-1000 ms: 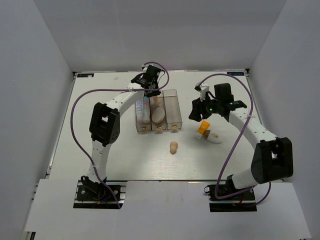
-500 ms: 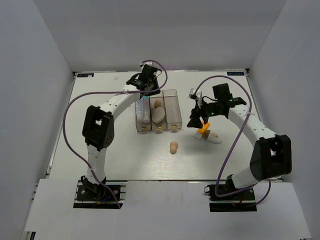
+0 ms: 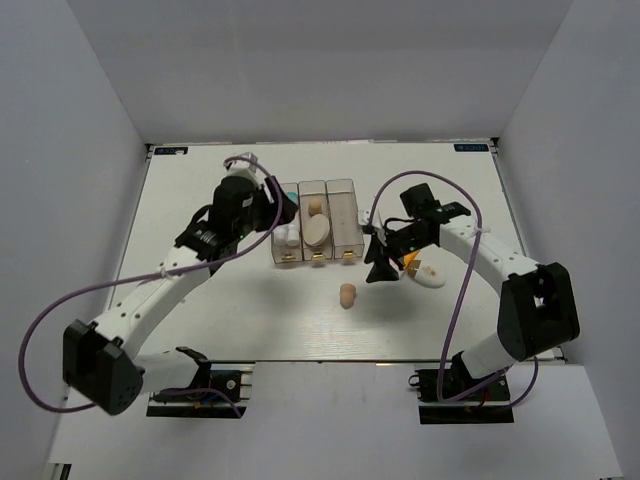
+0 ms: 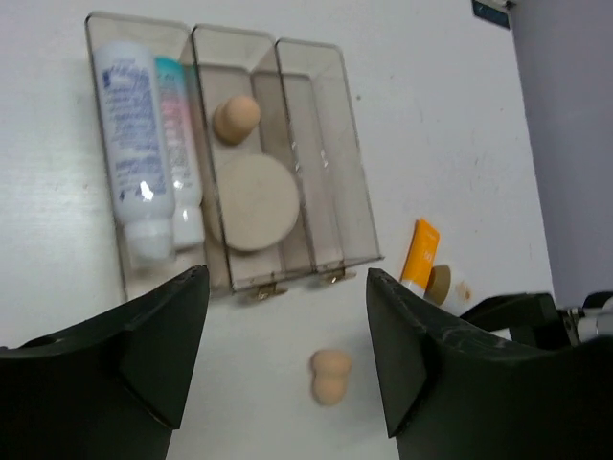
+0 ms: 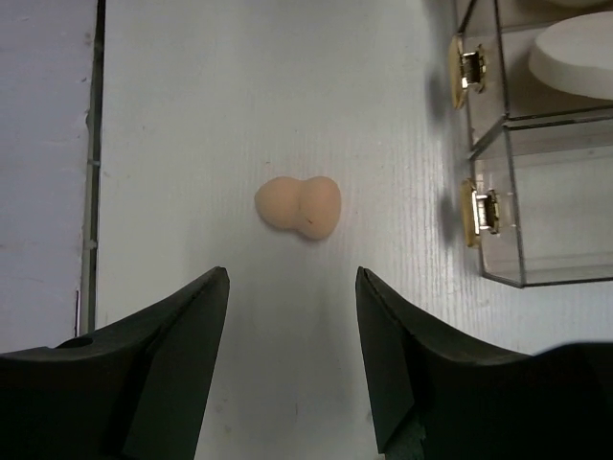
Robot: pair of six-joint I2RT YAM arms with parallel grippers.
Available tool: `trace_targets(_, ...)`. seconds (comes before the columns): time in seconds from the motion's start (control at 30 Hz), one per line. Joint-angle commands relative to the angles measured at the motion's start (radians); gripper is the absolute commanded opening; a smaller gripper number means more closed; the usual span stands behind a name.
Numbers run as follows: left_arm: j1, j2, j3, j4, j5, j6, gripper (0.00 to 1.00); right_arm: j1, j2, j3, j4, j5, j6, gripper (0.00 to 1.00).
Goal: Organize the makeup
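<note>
Boxed: white tubes (image 4: 129, 144), round cream puff (image 4: 254, 203), beige egg-shaped sponge (image 4: 236, 118). Loose: second beige sponge (image 4: 329, 375), orange-white tube (image 4: 419, 254), white oval bottle (image 3: 430, 278). Left pincer (image 4: 287, 355), right pincer (image 5: 292, 364) wide, empty.

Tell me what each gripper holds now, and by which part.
Nothing. The left gripper and right gripper are both open and empty; the beige sponge lies untouched.
</note>
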Motion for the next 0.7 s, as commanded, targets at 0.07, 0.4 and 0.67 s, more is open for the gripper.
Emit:
trace_targets(0.07,-0.005,-0.199,-0.161,-0.085,-0.030,-0.065,0.78,0.065,0.020,-0.046,0.114,0.100,0.081,0.62)
trace_targets(0.4,-0.014,-0.402,-0.304,-0.200,-0.061,-0.173,0.79,0.149,0.052,-0.080,0.208,0.195,0.194,0.59)
trace_targets(0.67,-0.014,-0.422,-0.309,-0.234,-0.062,-0.190,0.79,0.215,0.120,-0.101,0.234,0.214,0.175,0.60)
